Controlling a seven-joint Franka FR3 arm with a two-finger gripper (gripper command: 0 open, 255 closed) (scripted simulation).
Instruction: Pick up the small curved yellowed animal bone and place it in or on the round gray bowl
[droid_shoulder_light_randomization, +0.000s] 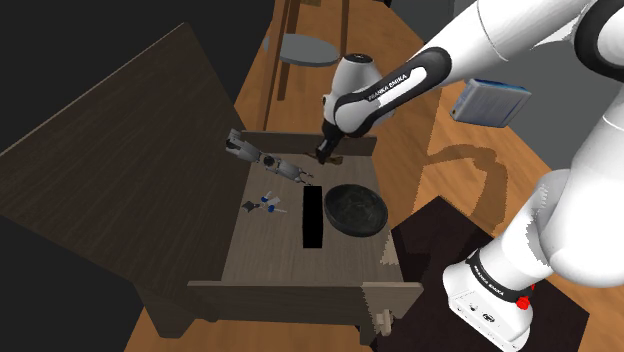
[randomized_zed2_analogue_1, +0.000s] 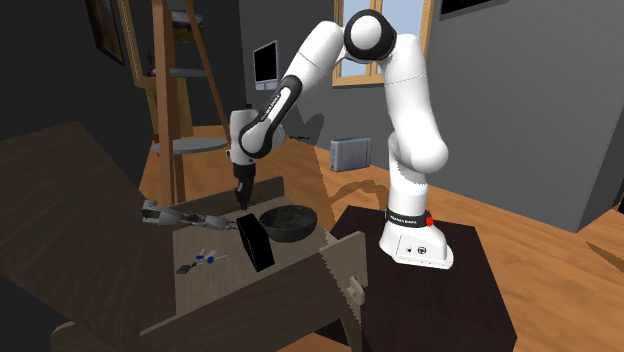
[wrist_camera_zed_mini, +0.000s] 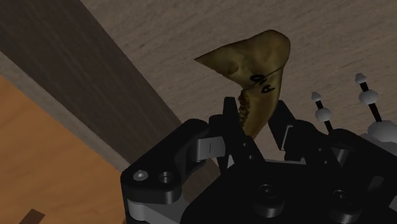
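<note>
Behind the bowl (droid_shoulder_light_randomization: 355, 212) in the shoulder view, near the desk's (droid_shoulder_light_randomization: 265, 250) far edge, the end effector (droid_shoulder_light_randomization: 322, 155) points down. Fingers are narrow, clamped on the thin end of the yellowed bone (wrist_camera_zed_mini: 257, 60); the wide end sticks out past the tips. Bone is apart from the bowl. A black box (droid_shoulder_light_randomization: 312, 216) stands just beside the bowl.

1. The shoulder camera is looking down over the table (droid_shoulder_light_randomization: 265, 252) from beside the stand (droid_shoulder_light_randomization: 432, 236), which is sitting at 4 o'clock.
2. The second exterior camera is standing farther off, sharing that table and the bowl (randomized_zed2_analogue_1: 288, 222).
3. The wrist camera is peering closely along the gripper (wrist_camera_zed_mini: 254, 118) at the bone (wrist_camera_zed_mini: 257, 60).
</note>
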